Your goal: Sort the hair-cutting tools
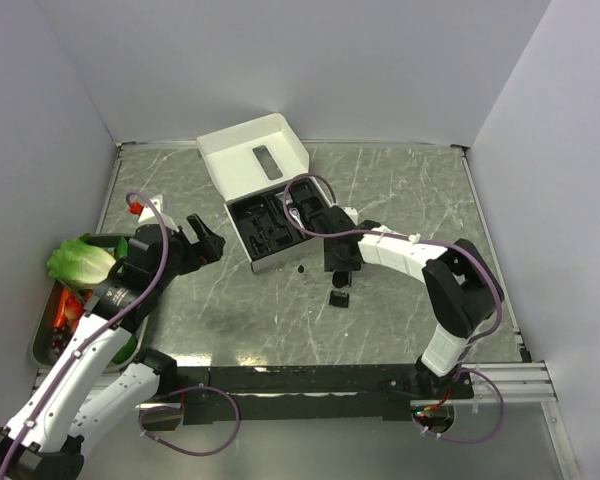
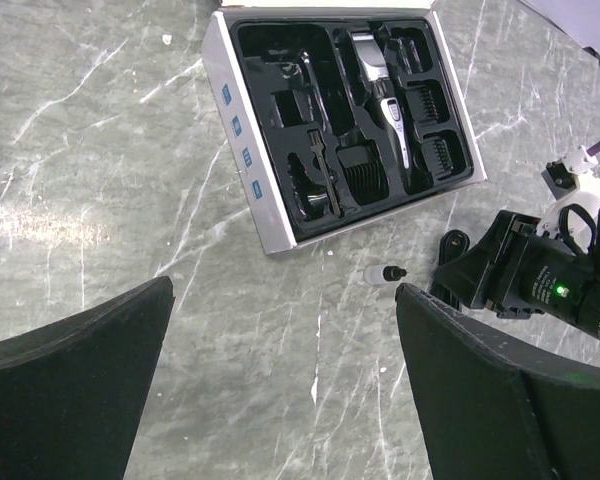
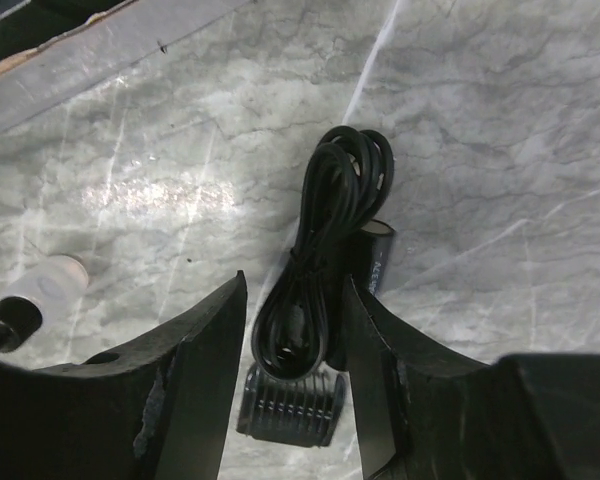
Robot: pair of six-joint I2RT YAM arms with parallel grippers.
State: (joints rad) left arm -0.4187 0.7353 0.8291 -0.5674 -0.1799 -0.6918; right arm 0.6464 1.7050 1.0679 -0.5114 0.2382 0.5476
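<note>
Plain white walls (image 1: 310, 60) enclose a grey marble-patterned tabletop (image 1: 410, 200); a soft glare patch (image 2: 40, 225), probably from overhead lighting, lies on it.

clipper (image 2: 388, 105) in box (image 2: 242, 150) | cord (image 3: 325, 240) on table (image 2: 100, 150) before box | comb attachment (image 3: 288, 408) beside cord

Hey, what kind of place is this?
Probably a robot lab test cell: plain white walls around a marble-patterned table, with a left arm and right arm bolted at its near edge.

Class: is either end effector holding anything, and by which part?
Left end effector: open, holding nothing. Right end effector: fingers straddle one end of the coiled black cord; whether it is gripped cannot be told.
</note>
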